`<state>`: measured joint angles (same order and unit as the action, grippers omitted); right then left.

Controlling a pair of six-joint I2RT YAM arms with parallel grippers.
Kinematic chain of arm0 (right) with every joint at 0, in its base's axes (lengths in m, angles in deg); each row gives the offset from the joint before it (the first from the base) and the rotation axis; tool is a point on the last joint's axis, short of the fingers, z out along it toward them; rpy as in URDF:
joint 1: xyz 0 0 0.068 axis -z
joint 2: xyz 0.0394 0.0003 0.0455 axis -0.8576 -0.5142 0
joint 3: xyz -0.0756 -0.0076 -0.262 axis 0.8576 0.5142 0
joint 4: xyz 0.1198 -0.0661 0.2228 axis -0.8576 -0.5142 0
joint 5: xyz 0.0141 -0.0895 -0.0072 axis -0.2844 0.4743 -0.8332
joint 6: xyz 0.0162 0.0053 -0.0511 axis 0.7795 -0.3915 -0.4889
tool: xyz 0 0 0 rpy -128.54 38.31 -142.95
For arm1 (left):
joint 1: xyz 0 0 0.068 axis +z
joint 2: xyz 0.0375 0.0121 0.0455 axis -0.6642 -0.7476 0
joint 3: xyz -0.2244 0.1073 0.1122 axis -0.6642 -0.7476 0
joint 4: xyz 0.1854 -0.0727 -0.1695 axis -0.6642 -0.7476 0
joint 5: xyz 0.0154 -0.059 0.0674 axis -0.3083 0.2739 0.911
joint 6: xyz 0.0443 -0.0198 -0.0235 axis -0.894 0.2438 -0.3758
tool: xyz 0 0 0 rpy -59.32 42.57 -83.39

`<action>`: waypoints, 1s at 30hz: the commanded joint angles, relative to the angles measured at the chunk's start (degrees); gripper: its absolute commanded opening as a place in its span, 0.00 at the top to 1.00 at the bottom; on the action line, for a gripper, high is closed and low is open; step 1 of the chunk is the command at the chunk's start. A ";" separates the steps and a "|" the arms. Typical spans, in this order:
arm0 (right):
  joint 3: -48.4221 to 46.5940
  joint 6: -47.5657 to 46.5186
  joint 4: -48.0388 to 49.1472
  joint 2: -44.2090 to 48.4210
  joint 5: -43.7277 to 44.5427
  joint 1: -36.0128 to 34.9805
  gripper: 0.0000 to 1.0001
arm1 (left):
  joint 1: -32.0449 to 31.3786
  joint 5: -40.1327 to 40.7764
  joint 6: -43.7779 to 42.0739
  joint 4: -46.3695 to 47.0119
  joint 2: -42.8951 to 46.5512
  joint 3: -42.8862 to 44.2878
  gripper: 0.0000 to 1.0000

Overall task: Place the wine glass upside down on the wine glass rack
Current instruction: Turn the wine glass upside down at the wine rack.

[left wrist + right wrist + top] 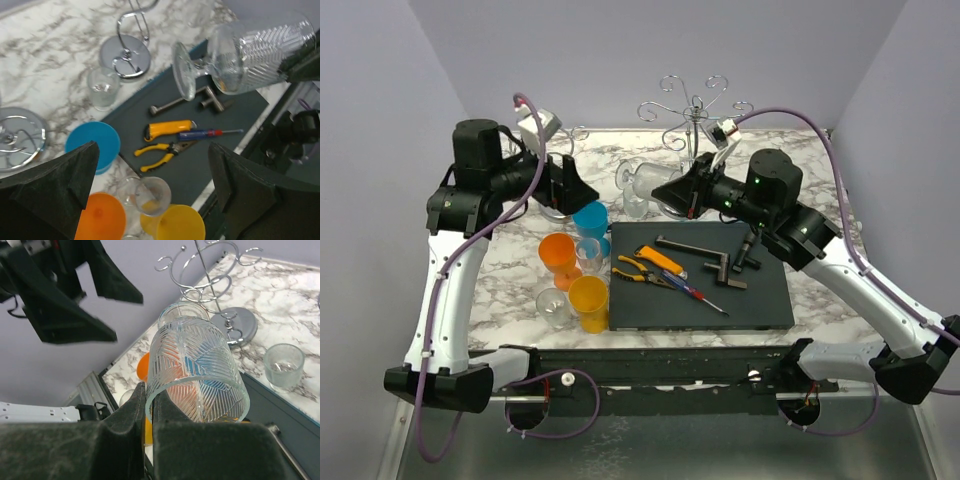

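Right gripper (pixel 672 190): fingers narrow, pinched on the rim wall of the wine glass (pixel 638 184). In the right wrist view one finger sits outside the bowl and the other just inside it.

Wine glass: off the table and lying on its side in the air, with its foot pointing toward the left arm. It is a clear, ribbed bowl on a short stem. It hangs over the far left corner of the black mat (pixel 760 300), near the chrome base of the wine glass rack (pixel 692 110). It is not touching the rack or hung on it.

Left gripper (pixel 575 190): fingers spread wide, holding nothing. It hovers above the blue cup (pixel 590 218), facing the foot of the glass and apart from it.

On the marble table (pixel 820 200), left of the mat: an orange cup (pixel 558 252), a yellow cup (pixel 588 297) and a few small clear tumblers, one (pixel 553 306) just beside the yellow cup.

On the mat: yellow-handled pliers (pixel 640 270), a screwdriver (pixel 698 294), an orange-handled tool (pixel 665 261) and grey metal tools (pixel 705 255).

A second chrome stand (pixel 125 55) shows in the left wrist view.
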<state>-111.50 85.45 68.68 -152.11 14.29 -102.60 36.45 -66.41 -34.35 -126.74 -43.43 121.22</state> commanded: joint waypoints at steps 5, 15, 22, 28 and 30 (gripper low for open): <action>-2.77 2.72 9.98 -1.84 -4.52 -0.89 0.99 | -9.52 -2.77 -2.08 -4.56 -1.55 -0.84 0.08; -1.76 3.95 11.11 -1.92 -5.61 -1.12 0.99 | -13.06 6.87 -5.61 0.07 -4.37 0.28 0.25; -0.93 4.18 9.18 -1.41 -5.97 -1.54 0.99 | -13.21 8.80 -4.98 2.46 -4.34 0.00 0.23; -0.01 5.30 10.68 -1.50 -7.05 -1.79 1.00 | -13.20 5.74 -6.21 2.63 -6.05 1.06 0.47; 0.25 5.68 11.30 -1.91 -7.31 -1.97 0.99 | -13.49 3.24 -6.65 2.42 -6.85 1.64 0.64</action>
<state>-111.30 89.93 74.51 -154.64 9.35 -103.78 23.49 -59.59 -39.64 -125.19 -48.61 120.48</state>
